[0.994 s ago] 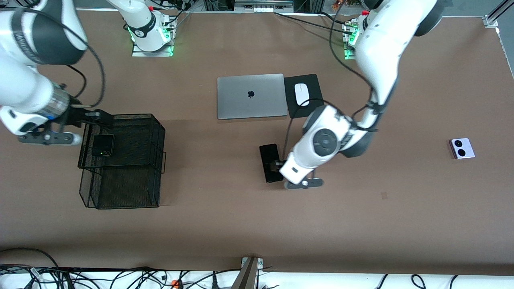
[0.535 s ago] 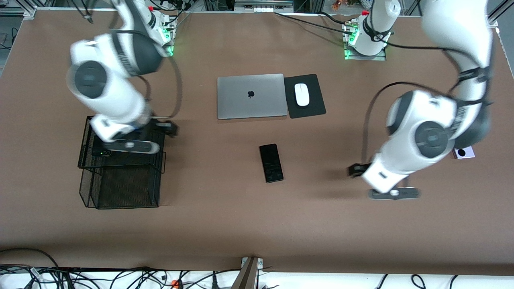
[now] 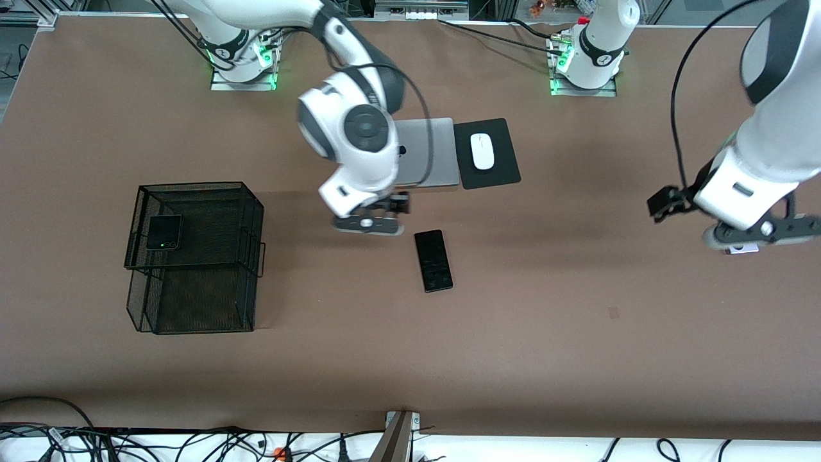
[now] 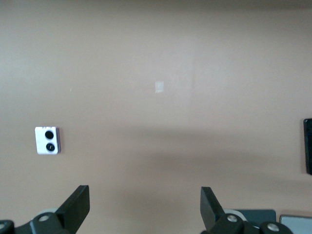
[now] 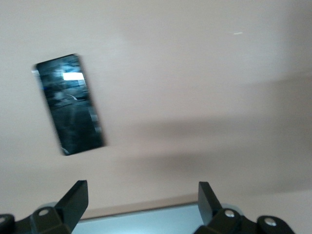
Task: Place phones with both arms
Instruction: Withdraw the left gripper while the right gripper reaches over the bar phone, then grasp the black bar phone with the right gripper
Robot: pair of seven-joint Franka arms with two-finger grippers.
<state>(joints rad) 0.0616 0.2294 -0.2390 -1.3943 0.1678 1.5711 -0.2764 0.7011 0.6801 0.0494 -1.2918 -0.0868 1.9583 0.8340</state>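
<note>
The long slim black phone (image 3: 433,260) lies flat mid-table, nearer the front camera than the laptop; it shows in the right wrist view too (image 5: 69,105). My right gripper (image 3: 397,204) hangs open and empty over the laptop's front edge, beside that phone, and its jaws (image 5: 143,202) stand wide. A small black folded phone (image 3: 163,231) lies in the mesh basket's upper tier. The lilac-white phone (image 4: 48,140) with two round lenses lies at the left arm's end of the table. In the front view my left hand covers most of it. My left gripper (image 3: 664,202) is open and empty, high above the table (image 4: 145,204).
A black wire-mesh basket (image 3: 192,256) with two tiers stands toward the right arm's end. A closed grey laptop (image 3: 426,154) lies mid-table, with a white mouse (image 3: 482,151) on a black pad (image 3: 503,170) beside it. Cables run along the near table edge.
My right arm swung from the basket to the table's middle by the laptop. My left arm left the long black phone and swung out over the lilac-white phone. Both grippers stayed open.
</note>
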